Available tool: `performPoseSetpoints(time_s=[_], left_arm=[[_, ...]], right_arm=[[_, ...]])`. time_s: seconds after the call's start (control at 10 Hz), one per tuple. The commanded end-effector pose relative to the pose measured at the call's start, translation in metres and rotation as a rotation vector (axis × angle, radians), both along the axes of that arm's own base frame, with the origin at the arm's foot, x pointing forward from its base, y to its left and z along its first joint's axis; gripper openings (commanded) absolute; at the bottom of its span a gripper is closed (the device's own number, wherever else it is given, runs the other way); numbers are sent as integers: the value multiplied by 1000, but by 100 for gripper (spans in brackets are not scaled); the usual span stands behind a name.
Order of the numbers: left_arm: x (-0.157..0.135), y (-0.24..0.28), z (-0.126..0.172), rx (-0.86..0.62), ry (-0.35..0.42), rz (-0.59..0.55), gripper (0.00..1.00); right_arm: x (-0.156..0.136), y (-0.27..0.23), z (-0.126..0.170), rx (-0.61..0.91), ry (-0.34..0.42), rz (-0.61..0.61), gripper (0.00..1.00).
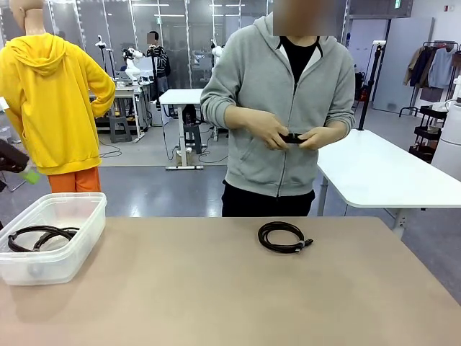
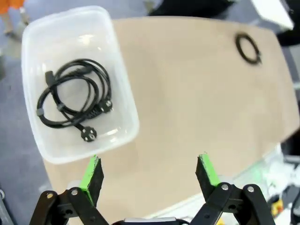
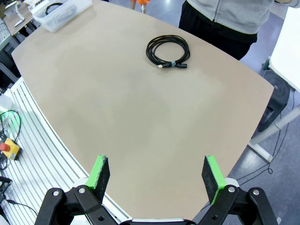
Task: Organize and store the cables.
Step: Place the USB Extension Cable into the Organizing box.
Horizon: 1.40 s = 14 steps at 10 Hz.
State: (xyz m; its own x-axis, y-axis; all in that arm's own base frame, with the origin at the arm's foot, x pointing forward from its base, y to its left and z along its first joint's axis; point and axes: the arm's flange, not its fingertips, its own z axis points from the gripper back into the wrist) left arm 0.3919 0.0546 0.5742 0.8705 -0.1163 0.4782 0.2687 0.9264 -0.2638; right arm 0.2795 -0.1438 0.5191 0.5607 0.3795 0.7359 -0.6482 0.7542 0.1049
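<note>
One coiled black cable (image 1: 283, 236) lies on the tan table toward the far middle, also seen as the coil (image 3: 168, 52) and the small coil (image 2: 248, 48). Two more cables (image 2: 72, 98) with chunky plugs rest inside the clear plastic bin (image 2: 126, 112), the same bin (image 1: 79, 249) at the table's left. The person holds a small dark cable (image 1: 292, 138) in both hands at the far side. My left gripper (image 2: 150, 173) hangs open above the table beside the bin, its tip (image 1: 18, 167) at the left edge. My right gripper (image 3: 157, 173) stands open over the near table edge.
A person in a grey hoodie (image 1: 281, 94) stands at the far edge. A white table (image 1: 382, 173) stands behind to the right. A ribbed white rail and a red button box (image 3: 9, 147) sit off the table's near side.
</note>
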Motion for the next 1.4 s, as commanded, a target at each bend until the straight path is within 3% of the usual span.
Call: performPoseSetpoints(time_s=[0.0,0.2,0.3,0.5,0.7,1.3], left_arm=[[-40,11,19,18,-32,-163,100],[-67,5,16,199,-144,-278,100],[-76,-3,10,232,-143,-357,100],[-88,-7,21,228,-174,-413,100],[-78,0,24,215,-179,-389,100],[-87,-9,23,226,-159,-404,100]], right_arm=[[-1,-1,0,3,-10,16,100],[-1,-1,0,3,-10,16,100],[-1,-1,0,3,-10,16,100],[-1,-1,0,3,-10,16,100],[-1,-1,0,3,-10,16,100],[0,0,0,0,-1,0,100]])
